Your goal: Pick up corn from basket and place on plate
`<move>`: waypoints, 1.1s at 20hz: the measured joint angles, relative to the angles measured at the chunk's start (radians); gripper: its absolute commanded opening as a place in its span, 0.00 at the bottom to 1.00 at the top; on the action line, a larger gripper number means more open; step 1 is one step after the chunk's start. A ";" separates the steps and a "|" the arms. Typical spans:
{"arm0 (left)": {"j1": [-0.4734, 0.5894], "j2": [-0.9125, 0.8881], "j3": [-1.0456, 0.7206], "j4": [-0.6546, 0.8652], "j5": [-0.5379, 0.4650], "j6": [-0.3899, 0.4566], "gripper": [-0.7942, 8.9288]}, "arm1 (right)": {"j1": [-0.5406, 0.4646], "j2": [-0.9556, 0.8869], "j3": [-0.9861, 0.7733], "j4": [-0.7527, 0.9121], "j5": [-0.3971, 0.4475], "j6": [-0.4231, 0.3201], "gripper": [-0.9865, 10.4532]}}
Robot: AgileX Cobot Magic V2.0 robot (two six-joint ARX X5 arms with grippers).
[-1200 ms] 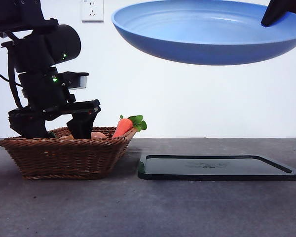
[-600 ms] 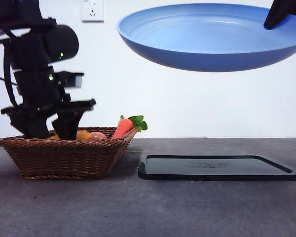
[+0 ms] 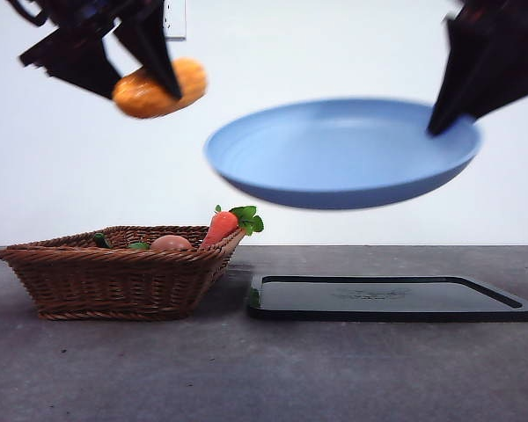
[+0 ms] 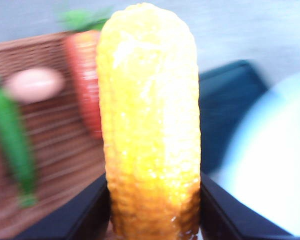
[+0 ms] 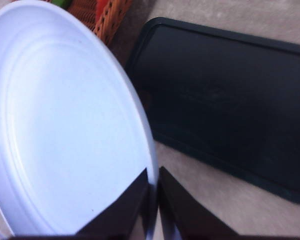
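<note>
Lifted clear of the basket (image 3: 114, 277) since the earlier front frame, the left gripper (image 3: 150, 83) now hangs high above it with the corn (image 3: 158, 88) clenched in its fingers, while the plate (image 3: 339, 154) has dropped lower, held in the air above the black tray (image 3: 392, 299) by the right gripper (image 3: 444, 123) at its rim. A carrot (image 3: 222, 224) and a pinkish egg-shaped item (image 3: 170, 243) lie in the basket on the counter (image 3: 264, 369). From the left wrist, the corn (image 4: 150, 120) stands between the two fingers, basket (image 4: 50, 145) and plate (image 4: 270, 165) blurred behind. From the right wrist, the fingers (image 5: 125, 205) pinch the plate's (image 5: 65, 120) rim, the tray (image 5: 230, 95) beyond.
</note>
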 measured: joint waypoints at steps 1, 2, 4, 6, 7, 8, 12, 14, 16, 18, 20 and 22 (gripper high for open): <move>-0.019 0.001 0.000 -0.001 0.015 -0.003 0.27 | 0.000 0.037 0.000 0.032 -0.013 0.015 0.09; -0.045 0.006 0.000 0.000 0.024 -0.004 0.27 | 0.000 0.079 0.000 0.068 -0.032 0.037 0.09; -0.099 0.029 0.000 0.002 0.029 -0.002 0.27 | 0.000 0.136 0.000 0.123 -0.073 0.074 0.09; -0.148 0.077 0.000 0.016 0.030 0.014 0.27 | 0.000 0.159 0.000 0.161 -0.108 0.105 0.09; -0.163 0.103 0.000 0.020 0.030 0.024 0.27 | 0.000 0.160 0.000 0.167 -0.108 0.116 0.09; -0.172 0.128 0.000 0.023 0.030 0.031 0.27 | 0.000 0.160 0.000 0.167 -0.108 0.122 0.09; -0.193 0.192 0.000 0.033 0.029 0.055 0.27 | 0.000 0.160 0.000 0.166 -0.119 0.129 0.09; -0.199 0.206 0.000 0.036 0.029 0.059 0.31 | 0.000 0.160 0.000 0.164 -0.118 0.130 0.09; -0.200 0.211 0.000 0.038 0.029 0.061 0.35 | 0.000 0.160 0.000 0.162 -0.117 0.132 0.09; -0.202 0.212 0.000 0.039 0.029 0.067 0.40 | 0.000 0.160 0.000 0.159 -0.117 0.135 0.09; -0.203 0.212 0.000 0.042 0.028 0.075 0.42 | 0.000 0.160 0.000 0.158 -0.117 0.137 0.09; -0.203 0.212 0.000 0.047 0.028 0.080 0.42 | 0.000 0.160 0.000 0.158 -0.117 0.137 0.09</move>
